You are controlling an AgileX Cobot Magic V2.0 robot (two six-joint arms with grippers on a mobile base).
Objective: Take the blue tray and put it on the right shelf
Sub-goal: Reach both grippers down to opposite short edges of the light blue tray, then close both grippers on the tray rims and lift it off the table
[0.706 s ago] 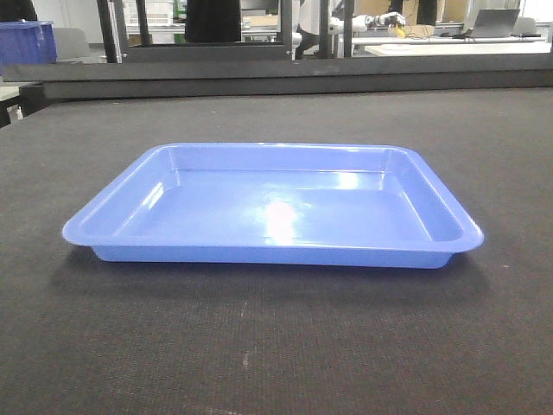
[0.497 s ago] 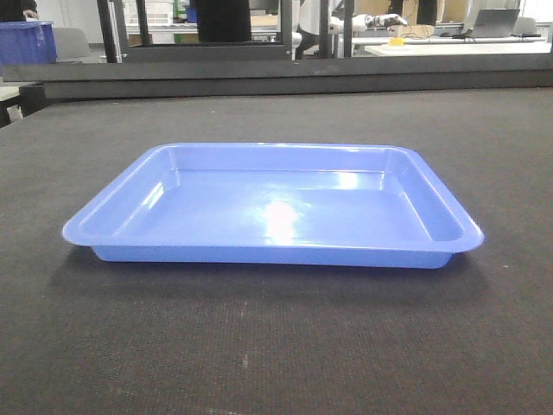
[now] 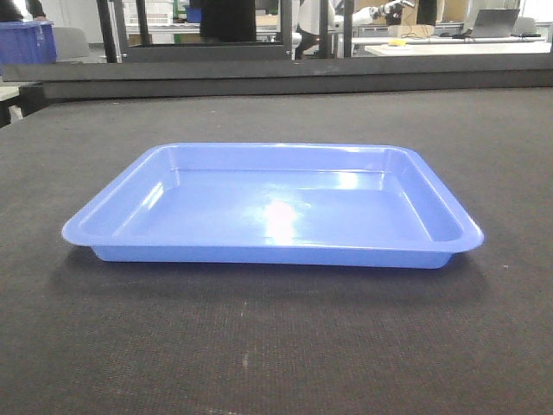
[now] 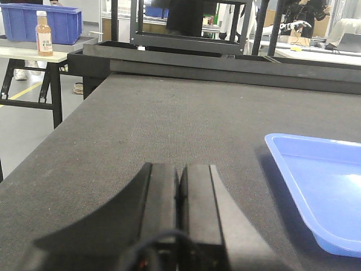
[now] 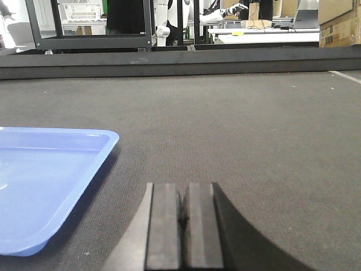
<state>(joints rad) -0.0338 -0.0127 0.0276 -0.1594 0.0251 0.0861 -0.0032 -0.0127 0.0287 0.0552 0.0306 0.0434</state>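
Blue tray (image 3: 275,216) sits flat on the dark textured desk (image 3: 259,346), dead centre in the front view, long sides running 9 to 3 o'clock. It is empty and glossy, with glare on its floor, a flared rim and rounded corners. Nothing touches it.

Left tool (image 4: 179,176): both black fingers are pressed together with no visible gap and nothing between them, so closed and empty. It points to 12 o'clock; can't tell how high it sits over the desk surface or if it touches. A tray corner shows at roughly 2 o'clock from it, apart from the fingers, with bare desk between.

Right tool (image 5: 184,195): fingers likewise flush against each other, closed on nothing. It sits well above the desk. A tray corner lies at about 10 o'clock from it, apart, no contact.

Tray lies between the two tools, with neither one on it.

Background, left wrist view: dark-blue bin (image 4: 39,23) at 11 o'clock on a side table (image 4: 22,52), with a bottle (image 4: 44,34) of orange-brown liquid upright in front of the bin. A black frame (image 4: 186,42) stands beyond the desk's far edge at 12 o'clock. Right wrist view: cardboard box (image 5: 338,22) at 1 o'clock, past the far edge.
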